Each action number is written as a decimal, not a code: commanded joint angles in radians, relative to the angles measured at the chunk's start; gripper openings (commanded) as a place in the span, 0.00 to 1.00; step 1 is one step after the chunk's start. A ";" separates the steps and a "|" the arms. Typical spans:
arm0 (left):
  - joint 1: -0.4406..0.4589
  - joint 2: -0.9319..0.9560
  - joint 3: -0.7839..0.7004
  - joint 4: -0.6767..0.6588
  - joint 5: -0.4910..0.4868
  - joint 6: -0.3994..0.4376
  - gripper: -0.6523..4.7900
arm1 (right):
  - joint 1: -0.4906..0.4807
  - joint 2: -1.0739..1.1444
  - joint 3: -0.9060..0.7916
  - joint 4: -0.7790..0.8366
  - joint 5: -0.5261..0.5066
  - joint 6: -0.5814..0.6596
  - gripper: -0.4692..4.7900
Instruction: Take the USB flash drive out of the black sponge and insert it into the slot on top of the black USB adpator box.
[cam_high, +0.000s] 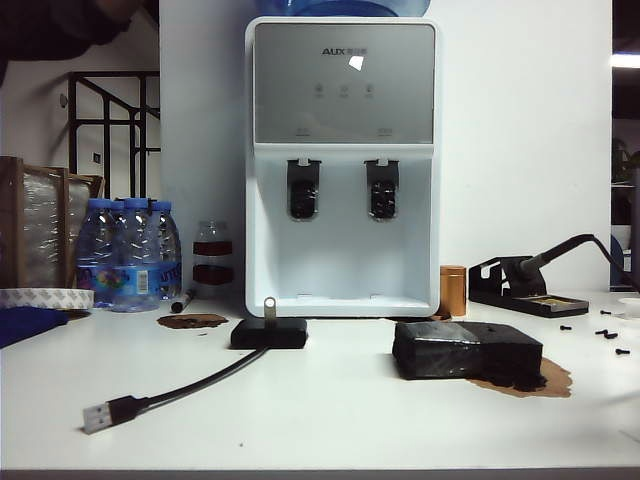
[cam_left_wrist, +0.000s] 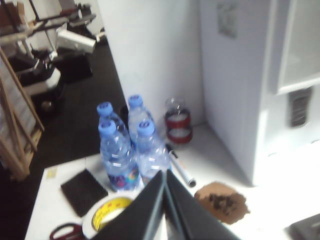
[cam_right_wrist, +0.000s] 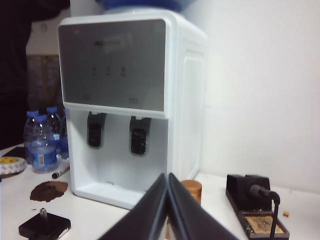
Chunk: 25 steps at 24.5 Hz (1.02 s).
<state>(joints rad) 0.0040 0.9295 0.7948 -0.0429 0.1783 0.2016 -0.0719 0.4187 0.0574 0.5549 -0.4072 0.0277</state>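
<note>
Silver USB flash drive (cam_high: 269, 307) is standing upright in the black USB adpator box (cam_high: 269, 333) on the table (cam_high: 330, 410), well apart from the black sponge (cam_high: 466, 350); left arm showing at the top left edge. Left claw (cam_left_wrist: 165, 200) is sitting pressed together above bottles (cam_left_wrist: 125, 145). Right claw (cam_right_wrist: 167, 200), pressed together too, is facing the dispenser (cam_right_wrist: 125, 100). Insertion looks done; nothing left but parking.

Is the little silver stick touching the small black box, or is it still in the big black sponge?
Touching. In the exterior view the USB flash drive stands upright out of the top of the black USB adpator box, with no gap. The black sponge lies apart, to the right.
</note>
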 joint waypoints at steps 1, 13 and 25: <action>-0.001 -0.117 0.002 -0.073 0.008 -0.036 0.11 | 0.000 -0.084 -0.063 0.012 0.008 0.009 0.08; -0.001 -0.513 -0.081 -0.369 0.050 -0.020 0.11 | -0.012 -0.257 -0.061 -0.212 0.005 0.013 0.08; -0.002 -0.686 -0.492 -0.019 0.042 -0.001 0.11 | -0.010 -0.416 -0.062 -0.447 -0.024 0.014 0.08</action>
<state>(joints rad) 0.0032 0.2420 0.3168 -0.1417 0.2237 0.2070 -0.0803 0.0025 -0.0002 0.0940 -0.4217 0.0391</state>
